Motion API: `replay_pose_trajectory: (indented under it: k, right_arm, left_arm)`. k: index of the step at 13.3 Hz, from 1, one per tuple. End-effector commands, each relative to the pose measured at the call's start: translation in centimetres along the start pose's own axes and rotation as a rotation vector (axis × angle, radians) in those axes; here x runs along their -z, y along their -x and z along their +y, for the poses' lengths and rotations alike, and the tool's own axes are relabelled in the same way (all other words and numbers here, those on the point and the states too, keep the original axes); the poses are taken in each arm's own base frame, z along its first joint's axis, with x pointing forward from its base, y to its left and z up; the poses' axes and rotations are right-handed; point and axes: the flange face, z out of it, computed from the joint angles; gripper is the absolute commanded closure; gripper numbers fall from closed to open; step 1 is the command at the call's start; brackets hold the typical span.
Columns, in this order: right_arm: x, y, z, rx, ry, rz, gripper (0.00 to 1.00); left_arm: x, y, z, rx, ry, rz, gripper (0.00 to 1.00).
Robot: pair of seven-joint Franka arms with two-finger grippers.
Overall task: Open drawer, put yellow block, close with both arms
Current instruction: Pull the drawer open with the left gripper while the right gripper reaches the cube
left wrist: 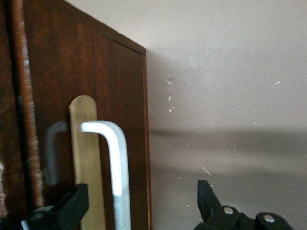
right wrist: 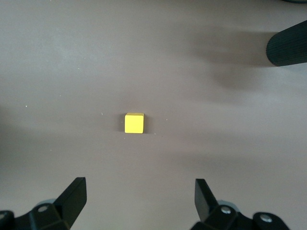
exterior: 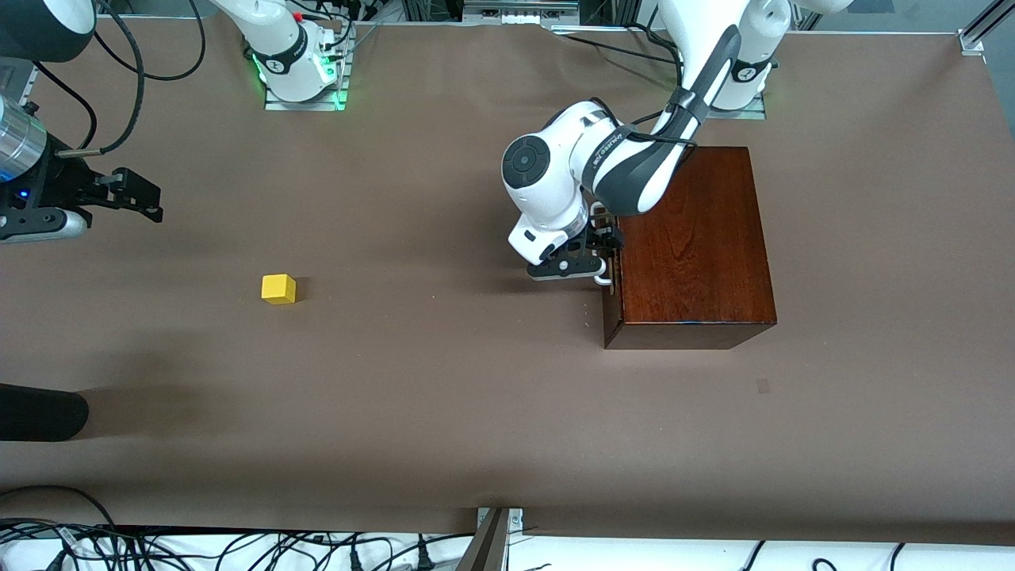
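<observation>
The mahogany box [exterior: 694, 246] stands at the left arm's end of the table, its drawer [left wrist: 53, 86] pushed in flush. My left gripper [exterior: 607, 255] is at the drawer front, open, and the white loop handle [left wrist: 117, 167] lies between its fingers [left wrist: 72, 203] without being clamped. The handle [exterior: 604, 279] also shows beside the gripper in the front view. The yellow block [exterior: 278, 289] sits alone on the brown table toward the right arm's end. My right gripper [exterior: 155, 200] hovers open over the table at that end, holding nothing. Its wrist view shows the block [right wrist: 134, 123] lying ahead of the gripper [right wrist: 140, 196].
A black ribbed cylinder [exterior: 40, 414] juts in over the table edge at the right arm's end, nearer the front camera than the block; it shows too in the right wrist view [right wrist: 288, 48]. Cables run along the near table edge [exterior: 238, 547].
</observation>
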Motion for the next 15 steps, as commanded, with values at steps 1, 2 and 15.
replay_pose_trajectory:
  k: [1,2,15]
  right_arm:
    - [0.3,-0.6,0.4,0.001,0.000,0.004,0.00]
    - [0.2,-0.6,0.4,-0.001,0.000,0.004,0.00]
    - [-7.3,-2.5,-0.1,0.000,0.009,-0.133,0.00]
  left_arm:
    - [-1.7,-0.2,1.1,0.010,-0.003,0.026,0.00]
    - [-1.5,-0.1,1.2,0.022,0.002,0.031,0.00]
    - [0.0,2.2,6.6,0.066,0.079,0.120,0.00]
